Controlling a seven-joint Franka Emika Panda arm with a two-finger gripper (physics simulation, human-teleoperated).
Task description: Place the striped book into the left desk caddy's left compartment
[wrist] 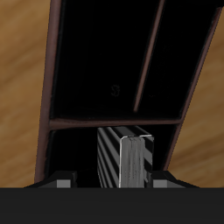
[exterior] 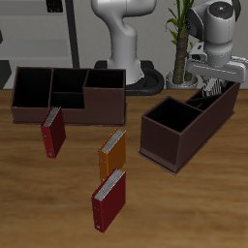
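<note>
Jaws open around the striped book (wrist: 131, 162), its upper edge free between the two fingers (wrist: 61, 183); seen edge-on from the wrist, a pale grey spine with fine dark lines along its side. Gripper (exterior: 215, 85) poised at the far end of the left caddy (exterior: 189, 124), over the end compartment nearest the table's back. Book (exterior: 208, 95) upright, lowered part-way into that compartment, its striped cover just showing above the rim. From the wrist, dark interior of the caddy (wrist: 52, 122) running away from the book, crossed by one divider close to it and split lengthwise by a thin wall farther on; wood-grain table (wrist: 22, 70) to either side. Caddy lying diagonal to the table edge, its nearer compartment open and dark. Across the table, well apart, the second caddy (exterior: 68, 95) set square to the edge. In front of it, a red book (exterior: 53, 132) standing upright; nearer the front edge, an orange book (exterior: 112, 153), and closer still another red one (exterior: 108, 199). Behind the gripper, a plant (exterior: 180, 39) beside the robot base (exterior: 126, 48).
</note>
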